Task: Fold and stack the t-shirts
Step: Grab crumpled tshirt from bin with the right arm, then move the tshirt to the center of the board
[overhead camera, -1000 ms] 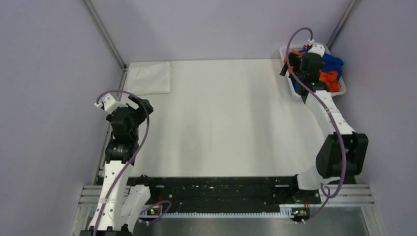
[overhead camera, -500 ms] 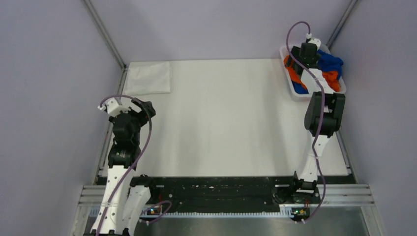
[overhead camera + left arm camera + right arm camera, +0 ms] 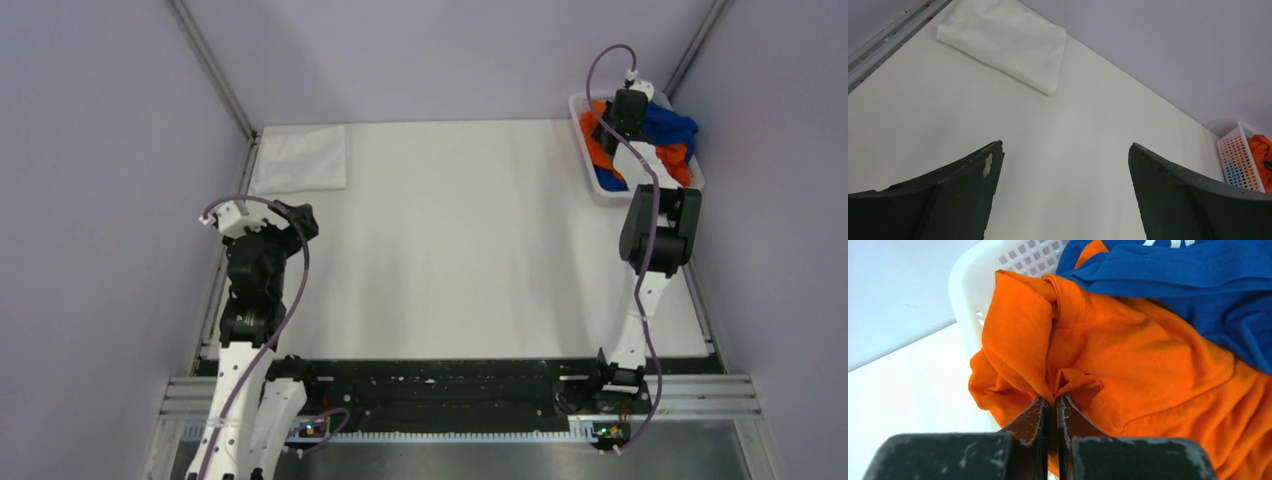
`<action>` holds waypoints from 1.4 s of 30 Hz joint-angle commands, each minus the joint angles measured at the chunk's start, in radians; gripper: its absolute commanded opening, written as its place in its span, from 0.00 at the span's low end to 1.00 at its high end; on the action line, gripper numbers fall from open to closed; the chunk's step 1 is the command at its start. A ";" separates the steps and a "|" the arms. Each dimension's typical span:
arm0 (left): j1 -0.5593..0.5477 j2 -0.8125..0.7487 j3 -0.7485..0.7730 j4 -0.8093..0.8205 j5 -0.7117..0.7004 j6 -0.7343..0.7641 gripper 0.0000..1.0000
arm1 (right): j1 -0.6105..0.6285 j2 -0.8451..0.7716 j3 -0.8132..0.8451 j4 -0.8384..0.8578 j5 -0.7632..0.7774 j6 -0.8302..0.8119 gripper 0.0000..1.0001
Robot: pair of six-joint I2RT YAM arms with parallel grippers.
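Note:
A crumpled orange t-shirt [image 3: 1138,355] lies in a white mesh basket [image 3: 965,287] at the table's far right corner. Part of it hangs over the basket's rim. A royal blue t-shirt [image 3: 1198,285] with white lettering lies behind it. My right gripper [image 3: 1053,400] is shut on a pinched fold of the orange t-shirt. In the top view the right gripper [image 3: 610,125] reaches down into the basket [image 3: 592,185], with the orange t-shirt [image 3: 597,150] and the blue t-shirt [image 3: 668,125] beside it. My left gripper [image 3: 1065,145] hangs open and empty over the table's left side.
A folded white cloth [image 3: 300,158] lies flat at the table's far left corner, ahead of the left gripper [image 3: 290,215]. The left wrist view shows the cloth [image 3: 1008,42] and the basket [image 3: 1235,157] far right. Metal frame rails run along both sides.
The right arm stretched further over the basket and its gripper went from open to shut on the orange t-shirt. The left arm shifted only slightly.

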 commanded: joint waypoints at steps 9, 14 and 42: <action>0.002 -0.058 0.015 -0.005 0.049 -0.028 0.99 | -0.003 -0.533 -0.140 0.130 0.002 -0.014 0.00; 0.003 -0.085 0.032 -0.061 0.062 -0.052 0.99 | -0.003 -0.699 -0.169 0.151 -0.009 -0.041 0.00; 0.003 -0.025 0.077 -0.205 0.114 -0.117 0.99 | 0.518 -0.873 -0.246 -0.175 -0.749 0.046 0.00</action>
